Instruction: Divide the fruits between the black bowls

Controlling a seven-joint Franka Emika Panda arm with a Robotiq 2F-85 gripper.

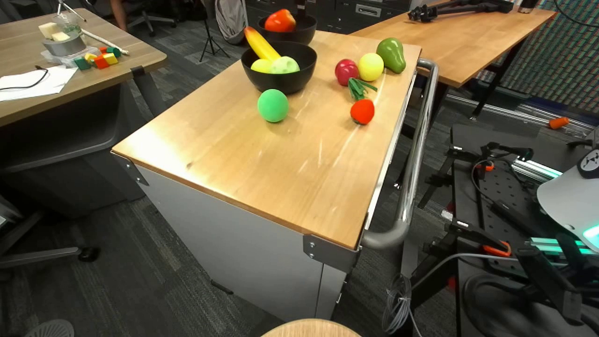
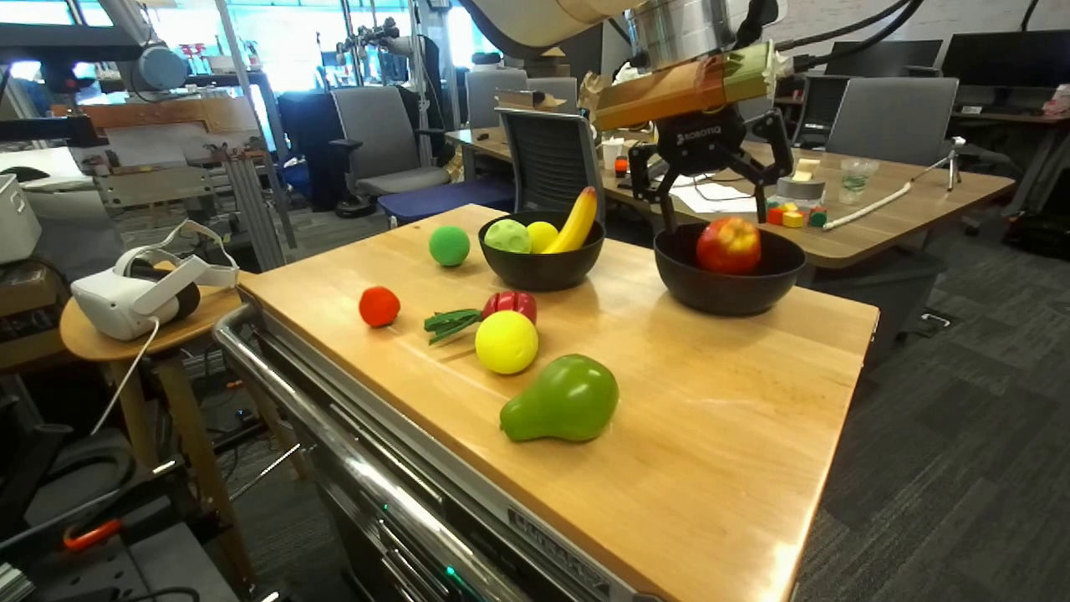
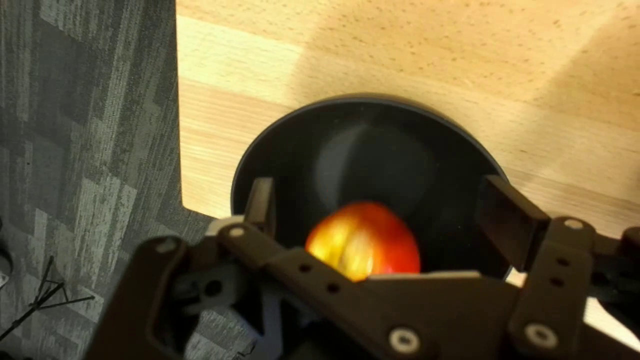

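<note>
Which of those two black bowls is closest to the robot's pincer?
The black bowl holding the red-yellow apple: the open pincer hangs over it, while the other bowl, with the banana, sits farther off.

In the wrist view the apple [image 3: 370,237] is blurred; bars [image 3: 365,310] of the fingers [image 3: 507,220] hide its lower side and part of the black bowl [image 3: 400,160]. In an exterior view a yellow ball [image 2: 506,344] partly covers a red fruit [image 2: 512,302]; the top edge crops the arm [image 2: 556,15], the bottom edge the counter [image 2: 710,468]. In an exterior view the nearer bowl [image 1: 291,82] partly hides the farther one.
</note>
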